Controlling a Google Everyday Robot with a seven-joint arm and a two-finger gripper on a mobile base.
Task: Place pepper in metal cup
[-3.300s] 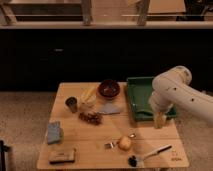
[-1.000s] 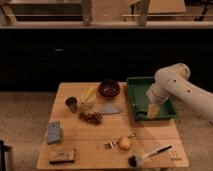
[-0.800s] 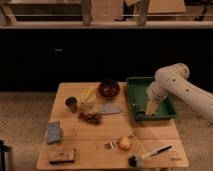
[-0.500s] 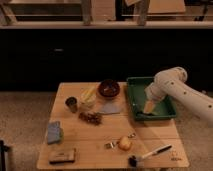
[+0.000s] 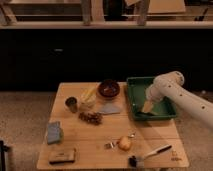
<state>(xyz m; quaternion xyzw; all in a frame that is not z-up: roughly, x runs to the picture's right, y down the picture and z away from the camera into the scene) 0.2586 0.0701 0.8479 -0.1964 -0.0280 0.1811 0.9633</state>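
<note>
Over the last 3 seconds the hand (image 5: 146, 108) has slid left and down, from the front right of the green tray (image 5: 150, 80) to its front left corner. I cannot tell whether it is wide or narrow. No pepper can be made out; it is likely under the hand, so this looks like the reach. The cup (image 5: 71, 103) stands well apart, on the left of the bench (image 5: 95, 145).

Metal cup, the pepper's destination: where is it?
Camera view: metal cup on the table, left, beside the pale container; the tool is over the green tray, right.
</note>
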